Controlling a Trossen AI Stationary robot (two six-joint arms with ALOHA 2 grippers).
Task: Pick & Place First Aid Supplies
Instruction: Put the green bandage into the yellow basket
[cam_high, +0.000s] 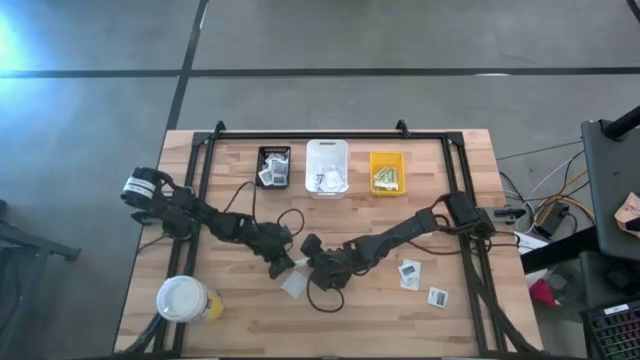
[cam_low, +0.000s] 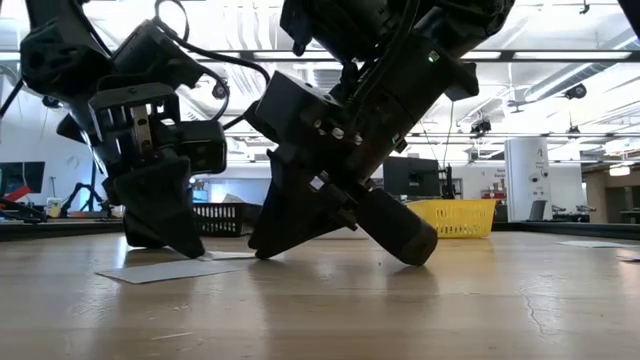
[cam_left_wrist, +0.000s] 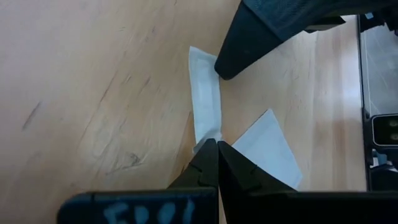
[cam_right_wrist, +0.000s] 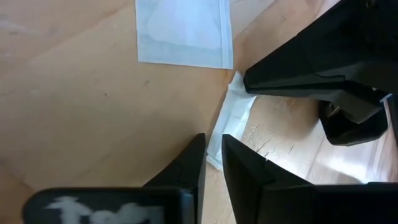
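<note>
Both grippers meet at mid-table over one narrow white packet (cam_left_wrist: 205, 102) that lies flat on the wooden table (cam_high: 240, 320). The left gripper (cam_left_wrist: 217, 158) has its fingers pressed together, tips planted on one end of the strip. The right gripper (cam_right_wrist: 212, 155) stands at the other end, its fingers a narrow gap apart with the packet's edge just at that gap — not yet clamped on it, as far as the wrist views show.

A second, squarer white packet (cam_right_wrist: 183, 31) lies just beside, touching the strip's corner or nearly so. Two more printed packets (cam_high: 422, 283) wait well apart to the right, and the black bin (cam_high: 273, 166), white bin (cam_high: 327, 167) and yellow bin (cam_high: 388, 172) sit along the far edge.

The step looks like a two-handed pickup: one arm pins, the other pinches. To do it well, the left tips should hold the strip firmly so it cannot slide (thin paper skates on wood). The right fingers should get one tip under the free edge before closing — otherwise they will likely scrape over the top. Lift slowly, and release the pin only once the paper is caught. Watch that the neighbouring square does not get dragged along.
</note>
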